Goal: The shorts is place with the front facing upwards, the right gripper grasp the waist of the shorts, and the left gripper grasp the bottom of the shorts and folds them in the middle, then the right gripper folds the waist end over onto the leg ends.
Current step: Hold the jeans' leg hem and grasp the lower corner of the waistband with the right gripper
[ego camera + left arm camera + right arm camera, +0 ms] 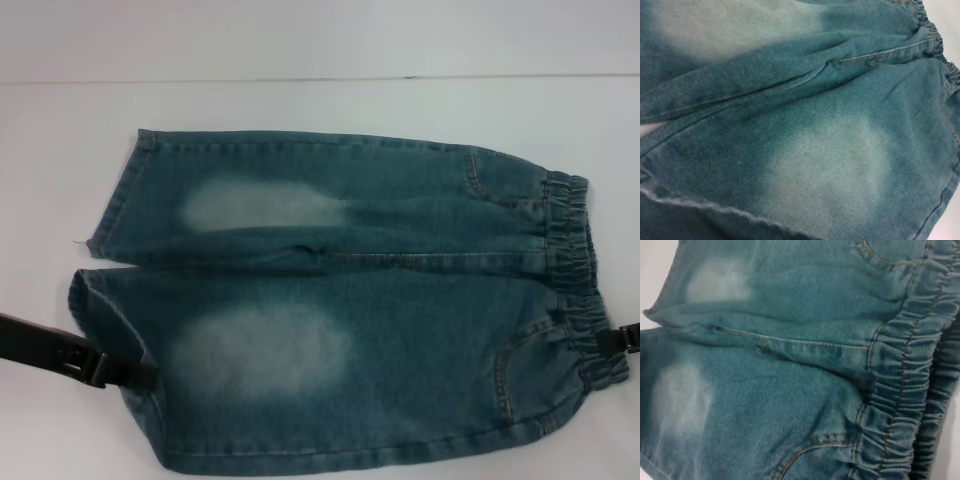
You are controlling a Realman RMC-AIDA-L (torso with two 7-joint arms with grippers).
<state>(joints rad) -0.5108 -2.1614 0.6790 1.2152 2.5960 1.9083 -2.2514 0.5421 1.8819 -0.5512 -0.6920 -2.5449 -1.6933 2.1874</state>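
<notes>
Blue shorts (340,300) lie flat on the white surface (300,110), with the left pincer (120,372) touching the leg end and the right pincer (612,340) touching the waist, grips I cannot tell.

Looks like a lab or test bench, not a home: plain white tabletop (320,110) running to a bare white wall (320,35), a single pair of denim shorts (350,300) laid out flat, black robot arm links entering from both sides. Nothing domestic around.
</notes>
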